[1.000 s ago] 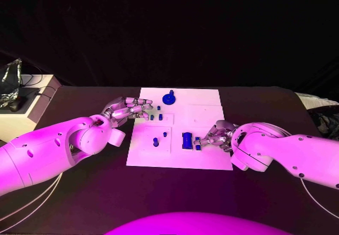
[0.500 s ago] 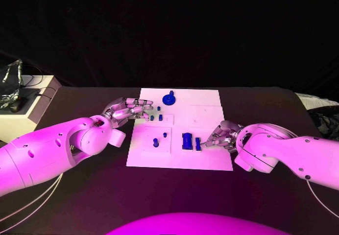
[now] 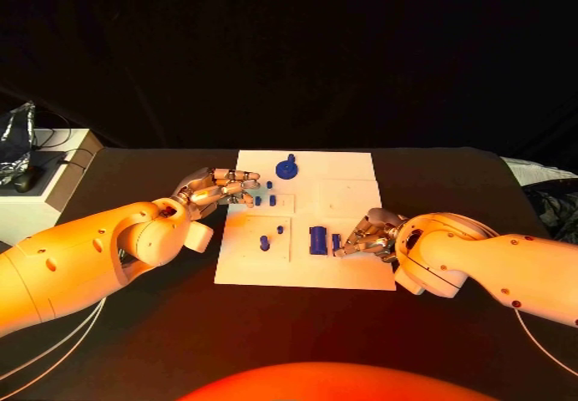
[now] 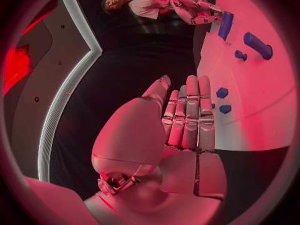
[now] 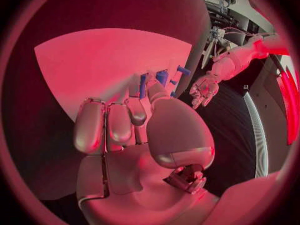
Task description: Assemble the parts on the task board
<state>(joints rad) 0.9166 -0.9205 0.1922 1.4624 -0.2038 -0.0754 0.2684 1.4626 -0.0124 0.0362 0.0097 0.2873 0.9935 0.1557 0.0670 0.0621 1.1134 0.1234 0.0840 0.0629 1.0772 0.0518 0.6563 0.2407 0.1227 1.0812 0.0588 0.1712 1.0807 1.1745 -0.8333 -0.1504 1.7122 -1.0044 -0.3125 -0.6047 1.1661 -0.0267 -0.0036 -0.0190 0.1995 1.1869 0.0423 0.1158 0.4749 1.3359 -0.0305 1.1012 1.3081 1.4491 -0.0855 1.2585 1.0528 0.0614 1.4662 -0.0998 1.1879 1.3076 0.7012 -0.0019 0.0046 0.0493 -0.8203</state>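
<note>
The white rectangular task board (image 3: 316, 219) lies mid-table, carrying small blue plastic parts (image 3: 318, 240). No writing is legible on it. The left hand (image 3: 218, 187) hovers at the board's left edge, fingers apart, grasping nothing. The right hand (image 3: 367, 235) rests by a blue part; its grip cannot be told.

One task board (image 3: 343, 192), about seven blue parts (image 3: 318, 240), two hands (image 3: 220, 187).

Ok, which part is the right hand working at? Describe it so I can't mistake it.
Start at the white task board, then go to its near half by the right hand. The part is the small blue block beside its fingers, just right of the large blue cylinder.
</note>
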